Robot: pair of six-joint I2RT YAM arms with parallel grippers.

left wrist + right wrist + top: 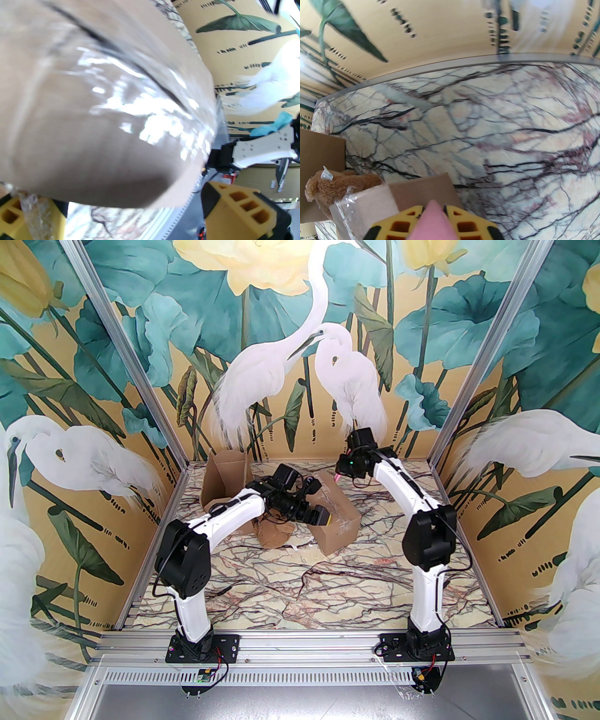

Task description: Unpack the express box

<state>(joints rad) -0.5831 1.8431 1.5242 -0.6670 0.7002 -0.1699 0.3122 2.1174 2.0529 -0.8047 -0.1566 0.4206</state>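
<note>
step in hand: opening the sealed brown cardboard box (341, 514), which lies mid-table on the veined marble tabletop (328, 589), just right of a tan plush toy (274, 534). its long axis seems to run from the back wall toward the arms, the near end skewed slightly right. clear tape (152, 121) covers its top. the left gripper (325, 517) gapes wide at its near end, gripping nothing. the right gripper (338, 476) is clamped on a pink pointed piece (433, 220) (likely a cutter) above the far end. next probably: brace the box, then draw the tip along the tape.

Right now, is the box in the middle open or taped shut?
Taped shut: glossy clear tape covers the box seam; its top lies flat.
</note>
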